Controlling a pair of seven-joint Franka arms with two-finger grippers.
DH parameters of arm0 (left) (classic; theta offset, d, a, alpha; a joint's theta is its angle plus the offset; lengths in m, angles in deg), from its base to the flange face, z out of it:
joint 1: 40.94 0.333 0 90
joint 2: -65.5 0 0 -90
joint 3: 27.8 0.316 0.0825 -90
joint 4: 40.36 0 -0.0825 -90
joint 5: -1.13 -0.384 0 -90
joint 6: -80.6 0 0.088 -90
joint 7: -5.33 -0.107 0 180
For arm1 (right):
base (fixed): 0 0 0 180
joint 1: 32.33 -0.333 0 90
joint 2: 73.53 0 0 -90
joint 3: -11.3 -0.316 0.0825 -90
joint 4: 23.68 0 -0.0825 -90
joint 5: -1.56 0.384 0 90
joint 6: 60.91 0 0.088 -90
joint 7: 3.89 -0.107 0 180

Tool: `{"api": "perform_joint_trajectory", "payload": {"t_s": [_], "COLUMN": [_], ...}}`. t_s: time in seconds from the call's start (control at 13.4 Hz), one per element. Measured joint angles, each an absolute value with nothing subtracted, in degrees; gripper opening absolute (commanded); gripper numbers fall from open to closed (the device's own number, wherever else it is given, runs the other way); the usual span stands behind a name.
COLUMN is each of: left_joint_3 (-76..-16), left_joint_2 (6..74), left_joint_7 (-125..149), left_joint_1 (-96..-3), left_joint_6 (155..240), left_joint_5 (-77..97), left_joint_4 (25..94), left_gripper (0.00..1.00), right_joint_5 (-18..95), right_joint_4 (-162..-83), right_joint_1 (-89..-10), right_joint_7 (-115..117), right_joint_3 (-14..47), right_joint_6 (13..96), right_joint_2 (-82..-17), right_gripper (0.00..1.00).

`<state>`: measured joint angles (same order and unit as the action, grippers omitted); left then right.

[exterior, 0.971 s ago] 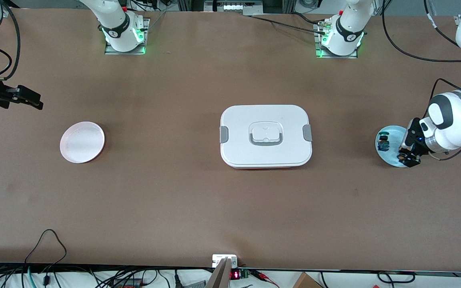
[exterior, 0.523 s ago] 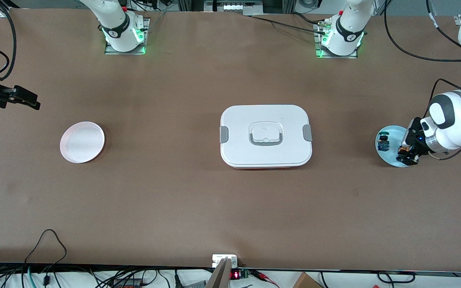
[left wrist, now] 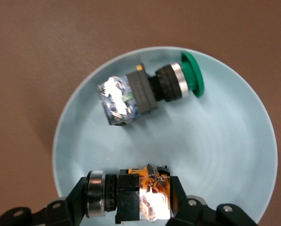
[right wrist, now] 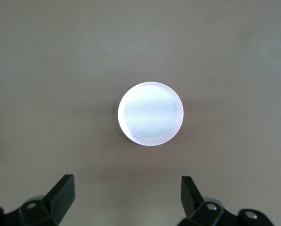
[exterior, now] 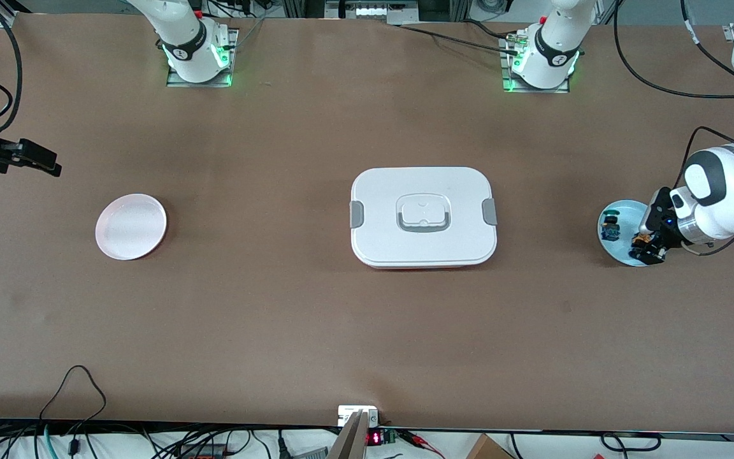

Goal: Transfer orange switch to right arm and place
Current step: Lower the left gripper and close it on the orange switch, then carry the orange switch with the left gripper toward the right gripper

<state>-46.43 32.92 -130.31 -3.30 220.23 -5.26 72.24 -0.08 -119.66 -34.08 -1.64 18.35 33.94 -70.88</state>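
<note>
Worktop (exterior: 278, 319): carrying a white box (exterior: 423, 217) centrally. Pink dish (exterior: 130, 226): lying toward my right arm's end; my right claw (right wrist: 128, 197) is hanging over it, spread wide. Blue dish (left wrist: 234, 155): holding a green switch (left wrist: 154, 92). Orange switch (left wrist: 131, 197): lying in the blue dish, my left claw (left wrist: 131, 209) gripping it.

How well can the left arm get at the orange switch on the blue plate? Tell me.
Probably yes: the left pincer is already down on the blue plate with its fingers around the orange switch; the green switch lies apart, not blocking.
</note>
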Motion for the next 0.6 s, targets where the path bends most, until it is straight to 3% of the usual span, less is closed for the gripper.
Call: {"api": "perform_joint_trajectory", "payload": {"t_s": [0.22,0.37,0.6], "left_joint_3": [-50.22,-50.85,-51.57], "left_joint_2": [32.93,32.95,32.89], "left_joint_7": [-130.34,-130.34,-130.17], "left_joint_1": [-0.49,-0.58,-2.68], "left_joint_6": [210.7,203.21,191.98], "left_joint_5": [-4.27,-4.13,1.85], "left_joint_4": [65.22,59.33,53.38], "left_gripper": [0.06,0.0,0.01], "right_joint_5": [-0.09,-0.1,-0.1], "right_joint_4": [-119.66,-119.66,-119.65], "right_joint_1": [-33.98,-33.96,-33.95], "right_joint_7": [-1.64,-1.64,-1.64], "right_joint_3": [18.34,18.34,18.34], "right_joint_6": [33.96,33.99,34.0], "right_joint_2": [-70.84,-70.84,-70.84], "right_gripper": [1.0,1.0,1.0]}}
